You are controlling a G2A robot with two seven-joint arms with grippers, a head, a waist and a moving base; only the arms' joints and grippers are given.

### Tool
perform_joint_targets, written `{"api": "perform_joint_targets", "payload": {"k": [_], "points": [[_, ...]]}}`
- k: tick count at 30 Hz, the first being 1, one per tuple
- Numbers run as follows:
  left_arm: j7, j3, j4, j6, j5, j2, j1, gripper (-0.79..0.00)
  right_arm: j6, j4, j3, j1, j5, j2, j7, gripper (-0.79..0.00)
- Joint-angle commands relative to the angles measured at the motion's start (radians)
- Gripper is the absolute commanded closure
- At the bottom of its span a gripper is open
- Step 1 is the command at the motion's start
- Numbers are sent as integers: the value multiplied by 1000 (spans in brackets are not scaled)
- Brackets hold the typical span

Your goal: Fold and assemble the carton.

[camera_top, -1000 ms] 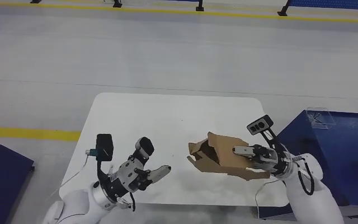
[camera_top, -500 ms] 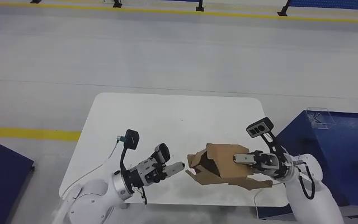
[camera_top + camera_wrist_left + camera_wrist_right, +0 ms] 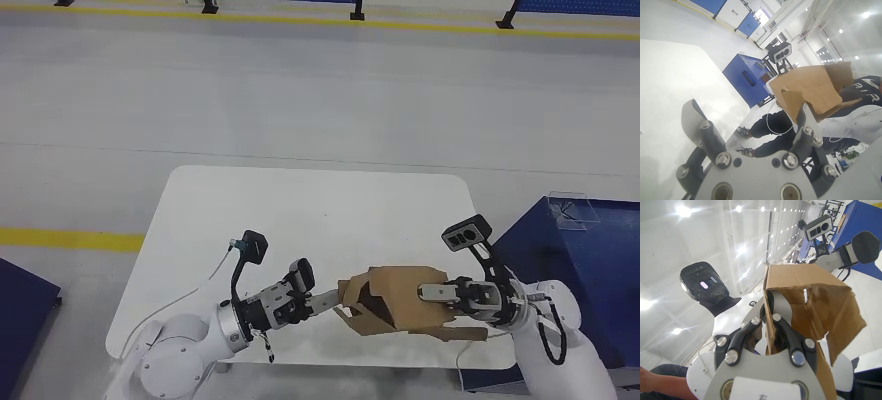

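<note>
The carton [image 3: 400, 300] is brown corrugated cardboard, matte and creased. It is only partly opened into a box, and loose flaps hang off its end. It is held above the near edge of the white table [image 3: 300, 210], toward the table's right side. The table top is smooth with rounded corners.

In the right wrist view the carton [image 3: 810, 298] is a hollow sleeve with torn, ragged edges and a jagged notch cut out of one flap. The right gripper [image 3: 766, 306] is clamped on one wall of this sleeve. One pale, rounded finger sits inside and the other presses from outside, so the board edge runs straight down between them. From above, the right gripper [image 3: 440, 293] lies on the carton's right half.

The left gripper [image 3: 325, 297] is spread wide and holds nothing. In its own wrist view the left gripper [image 3: 746, 106] has two flat metal fingers on black linkages with shiny screw heads. One finger is over the table [image 3: 668, 75]. The tip of the other is at the lower flap of the carton [image 3: 806, 89] — I cannot tell whether it touches the flap or is just beside it. The flaps at that end fold inward in angular, pointed shapes.

A blue box-shaped cabinet [image 3: 580, 240] with hard flat sides stands off the table's right edge — it is also in the left wrist view [image 3: 742, 75].
</note>
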Motion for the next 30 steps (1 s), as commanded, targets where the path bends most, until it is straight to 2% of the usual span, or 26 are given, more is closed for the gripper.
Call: {"api": "perform_joint_targets", "payload": {"k": [1, 13, 30], "points": [[5, 0, 1, -3, -4, 0, -3, -785, 1, 0, 1, 0, 0, 0, 0, 0], [33, -14, -35, -24, -10, 3, 22, -785, -2, 0, -9, 6, -18, 0, -4, 0], [30, 21, 13, -3, -5, 0, -7, -785, 6, -20, 8, -14, 13, 1, 19, 0]]}}
